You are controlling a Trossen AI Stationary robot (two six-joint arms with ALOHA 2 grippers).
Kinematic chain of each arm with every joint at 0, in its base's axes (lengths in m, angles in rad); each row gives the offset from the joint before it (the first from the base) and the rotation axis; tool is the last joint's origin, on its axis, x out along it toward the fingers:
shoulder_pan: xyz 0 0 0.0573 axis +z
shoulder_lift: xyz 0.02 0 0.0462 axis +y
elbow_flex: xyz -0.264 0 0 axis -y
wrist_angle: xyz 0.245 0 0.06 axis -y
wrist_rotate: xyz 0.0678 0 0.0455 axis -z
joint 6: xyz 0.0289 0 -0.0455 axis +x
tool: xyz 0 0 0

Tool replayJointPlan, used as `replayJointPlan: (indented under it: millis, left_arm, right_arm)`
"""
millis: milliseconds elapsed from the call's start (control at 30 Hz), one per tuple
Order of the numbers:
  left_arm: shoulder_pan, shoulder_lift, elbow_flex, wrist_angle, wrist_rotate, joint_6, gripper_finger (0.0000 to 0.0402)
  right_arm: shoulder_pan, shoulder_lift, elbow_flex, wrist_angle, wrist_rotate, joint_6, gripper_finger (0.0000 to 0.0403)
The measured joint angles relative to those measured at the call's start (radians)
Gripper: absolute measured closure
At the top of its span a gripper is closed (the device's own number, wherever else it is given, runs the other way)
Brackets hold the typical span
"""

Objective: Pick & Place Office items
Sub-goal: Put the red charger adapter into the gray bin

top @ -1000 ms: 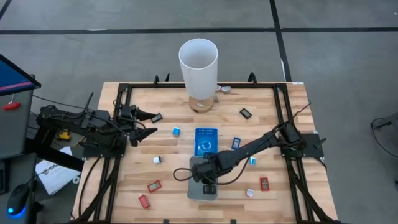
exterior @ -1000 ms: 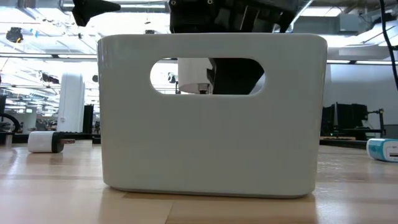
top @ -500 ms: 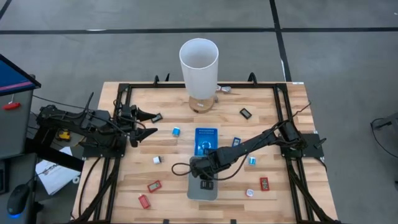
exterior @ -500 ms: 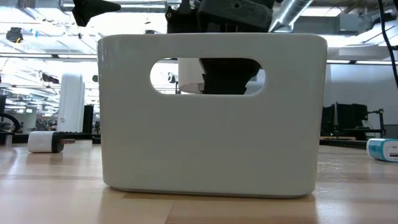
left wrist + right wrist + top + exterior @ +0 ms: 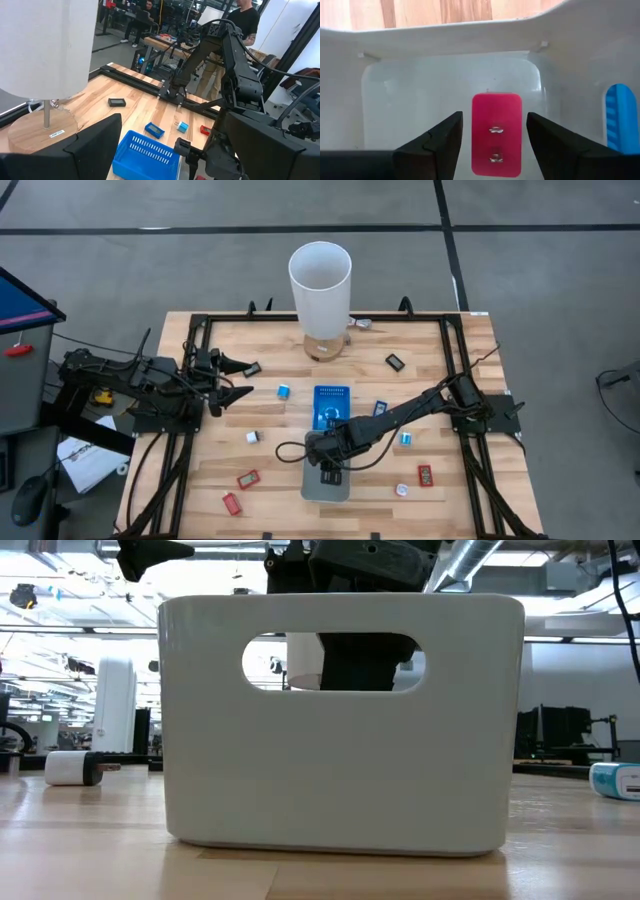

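My right gripper (image 5: 495,122) hangs open inside the pale grey tray (image 5: 312,492), pointing steeply down. A red office item (image 5: 496,135) lies flat on the tray's floor between its fingers, touching neither. In the low view the gripper (image 5: 362,662) shows through the tray wall's handle hole. More office items lie on the wood: black (image 5: 396,362), blue (image 5: 380,409), red (image 5: 247,478) and white (image 5: 252,437) ones. My left gripper (image 5: 240,377) waits open and level above the table's left side.
A blue tray (image 5: 330,395) sits just behind the grey one. A tall white cylinder (image 5: 320,280) on a wooden base stands at the far edge. Black rails (image 5: 190,450) frame the table. People stand in the room beyond (image 5: 245,15).
My right gripper has opened inside the grey tray: through the handle hole its dark fingers show wider apart than half a second ago. My left arm has kept still.
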Motion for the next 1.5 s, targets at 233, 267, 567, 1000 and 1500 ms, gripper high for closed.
replayJointPlan:
  millis: [233,267,567,1000,1500]
  left_arm:
    - [0.0,0.0,0.0,0.001,0.016,0.026,0.005]
    - [0.0,0.0,0.0,0.001,0.023,0.026,0.005]
    - [0.0,0.0,0.0,0.009,0.137,0.02,0.005]
    - [-0.185,0.162,0.0,0.055,0.407,-0.25,0.005]
    - [-0.718,0.443,0.012,-0.268,0.456,-0.526,0.005]
  right_arm:
    - [0.0,-0.015,0.001,-0.017,0.02,0.04,0.0189]
    - [0.0,-0.025,0.0,-0.031,0.026,0.042,0.0189]
    - [0.015,-0.166,0.001,-0.045,0.083,0.072,0.0189]
    - [0.056,-0.394,0.001,0.009,0.154,0.192,0.0188]
    - [0.202,-0.454,0.001,0.03,0.307,0.333,0.0188]
